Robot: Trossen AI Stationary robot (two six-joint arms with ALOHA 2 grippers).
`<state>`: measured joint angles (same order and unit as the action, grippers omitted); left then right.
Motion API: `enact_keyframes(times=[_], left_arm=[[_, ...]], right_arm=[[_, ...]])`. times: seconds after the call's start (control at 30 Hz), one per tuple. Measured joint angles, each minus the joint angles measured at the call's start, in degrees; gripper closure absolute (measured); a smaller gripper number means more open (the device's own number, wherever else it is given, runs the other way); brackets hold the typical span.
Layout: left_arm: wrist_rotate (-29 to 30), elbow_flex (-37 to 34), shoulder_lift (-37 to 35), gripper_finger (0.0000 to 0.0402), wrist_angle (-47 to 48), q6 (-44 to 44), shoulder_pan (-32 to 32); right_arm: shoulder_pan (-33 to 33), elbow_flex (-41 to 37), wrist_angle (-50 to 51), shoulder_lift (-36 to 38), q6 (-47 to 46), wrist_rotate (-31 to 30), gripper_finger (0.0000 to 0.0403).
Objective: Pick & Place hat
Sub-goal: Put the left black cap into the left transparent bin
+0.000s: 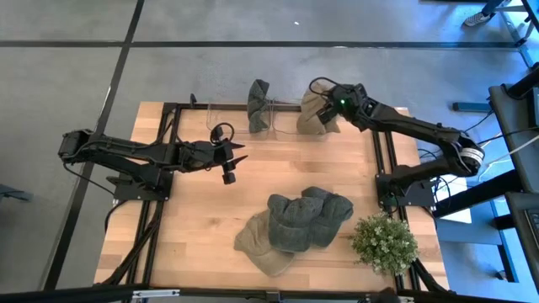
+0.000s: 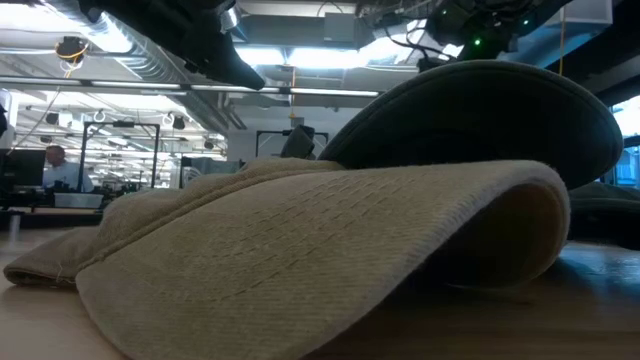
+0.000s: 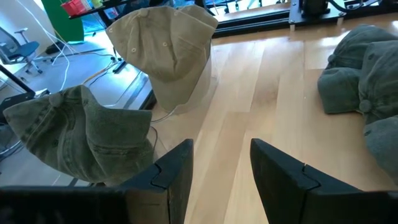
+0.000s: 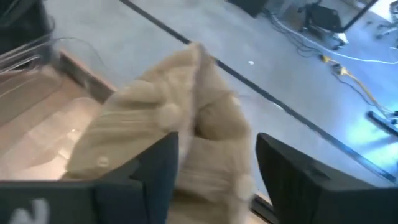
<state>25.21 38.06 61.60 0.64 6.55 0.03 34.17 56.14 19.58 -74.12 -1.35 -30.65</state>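
Our right hand is at the far edge of the surface, its fingers spread wide on either side of a tan hat that sits on a clear rack there. In the right wrist view the tan hat fills the gap between the fingers, but we cannot tell whether they touch the cloth. Just beside it on the same rack hangs a grey-green hat.

Our left hand hovers over the middle of the surface, fingers apart and holding nothing, pointing toward the right side.

The relation that counts: the remaining hats lie in a pile near the front edge, well apart from the right hand and somewhat nearer the left, forward and to the right of it. We judge the left arm better placed for the next pick.

By our count: two hats on the rack, roughly three or four in the overlapping pile, and one potted plant beside it.
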Motion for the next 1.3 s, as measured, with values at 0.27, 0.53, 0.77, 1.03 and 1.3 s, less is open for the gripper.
enact_keyframes(times=[0.27,0.53,0.77,1.03,1.3], left_arm=[[-0.6,0.0,0.0,0.0247,0.0,-2.1,0.0],[-14.8,0.0,4.1,0.0247,-3.4,-4.5,0.0],[-17.0,0.0,14.3,0.0247,-13.8,-4.5,0.0],[-17.7,0.0,25.6,0.0247,-28.4,-9.8,0.0],[-29.5,0.2,34.3,0.0247,-34.3,-5.2,0.0]], right_arm=[[-1.1,0.0,2.1,5.9,-3.1,5.7,0.0151],[-8.4,0.0,6.0,7.3,-4.5,30.3,0.0151],[-20.1,-4.1,6.9,7.1,-3.5,31.9,0.0151],[-26.9,-9.3,6.9,7.0,-9.0,26.1,0.0150],[-27.2,-10.3,6.9,7.0,-8.7,22.1,0.0150]])
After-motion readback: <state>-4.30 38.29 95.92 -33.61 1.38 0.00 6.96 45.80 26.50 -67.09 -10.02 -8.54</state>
